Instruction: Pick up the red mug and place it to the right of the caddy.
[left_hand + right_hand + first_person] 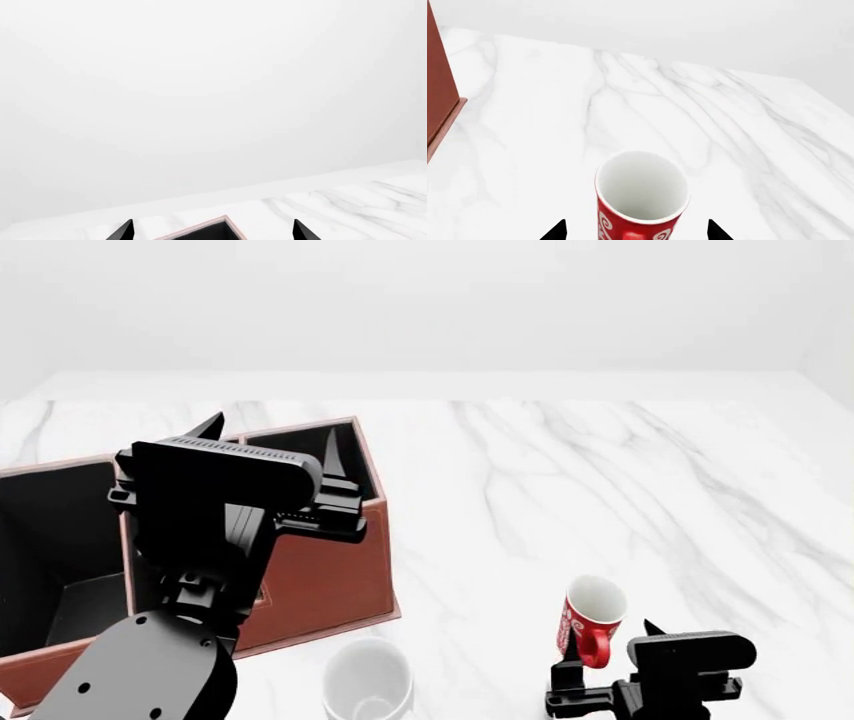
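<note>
The red mug (594,612) with a white pattern and white inside stands on the marble table, right of the caddy and well apart from it. My right gripper (609,632) is open, with its fingertips on either side of the mug and gaps between them and its wall. In the right wrist view the mug (640,200) sits between the tips of the right gripper (636,231), handle toward the camera. The reddish-brown caddy (320,560) stands at the left. My left gripper (267,432) is open and empty above the caddy's back corner (207,229).
A plain white mug (367,680) stands in front of the caddy's right corner, left of the red mug. The caddy's side (439,90) shows at the edge of the right wrist view. White marble tabletop (601,490) stretches behind and to the right.
</note>
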Robot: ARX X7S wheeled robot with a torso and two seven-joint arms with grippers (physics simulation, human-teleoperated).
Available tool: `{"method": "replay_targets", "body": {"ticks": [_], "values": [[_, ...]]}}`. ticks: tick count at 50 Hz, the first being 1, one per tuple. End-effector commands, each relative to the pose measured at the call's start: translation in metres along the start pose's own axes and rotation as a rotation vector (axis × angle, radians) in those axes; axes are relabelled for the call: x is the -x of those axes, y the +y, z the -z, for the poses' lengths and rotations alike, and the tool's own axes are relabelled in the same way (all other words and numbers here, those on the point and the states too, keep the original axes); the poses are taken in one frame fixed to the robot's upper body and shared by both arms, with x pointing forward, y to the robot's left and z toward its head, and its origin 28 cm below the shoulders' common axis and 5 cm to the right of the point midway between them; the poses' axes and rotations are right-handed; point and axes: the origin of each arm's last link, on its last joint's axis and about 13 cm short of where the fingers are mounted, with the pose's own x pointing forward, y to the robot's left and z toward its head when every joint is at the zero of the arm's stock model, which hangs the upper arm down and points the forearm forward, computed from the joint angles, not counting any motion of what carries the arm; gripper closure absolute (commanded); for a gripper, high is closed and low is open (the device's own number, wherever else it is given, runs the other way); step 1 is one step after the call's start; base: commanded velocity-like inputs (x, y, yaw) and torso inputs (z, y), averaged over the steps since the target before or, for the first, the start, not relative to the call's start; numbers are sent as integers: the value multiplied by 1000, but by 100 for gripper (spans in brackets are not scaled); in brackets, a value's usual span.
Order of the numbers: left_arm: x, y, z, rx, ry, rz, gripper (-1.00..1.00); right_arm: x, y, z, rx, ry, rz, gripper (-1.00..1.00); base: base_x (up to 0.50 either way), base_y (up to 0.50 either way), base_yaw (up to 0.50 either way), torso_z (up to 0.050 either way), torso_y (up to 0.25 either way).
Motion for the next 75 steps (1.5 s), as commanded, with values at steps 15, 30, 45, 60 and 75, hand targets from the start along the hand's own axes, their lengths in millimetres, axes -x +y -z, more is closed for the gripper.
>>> {"method": "replay_targets", "body": {"ticks": [15, 30, 45, 60, 75], "values": [[-1, 2, 4, 4, 12, -5, -100, -3, 3, 20, 31, 83, -18, -100, 0, 0, 0, 0, 0], [-1, 2, 5, 4, 15, -8, -100, -8, 3, 24, 25, 113, -6, -100, 0, 0, 0, 0, 0], [-1, 3, 5, 5, 17, -10, -100, -9, 2, 23, 13, 108, 22, 100, 0, 0, 0, 0, 0], [-2, 3, 5, 6, 19, -9, -100, -8, 1, 16, 3, 67, 18, 100, 0, 0, 0, 0, 0], [-3, 3, 6, 6, 21, -9, -100, -11, 1, -19, 20, -56, -49, 100, 0, 0, 0, 0, 0]]}}
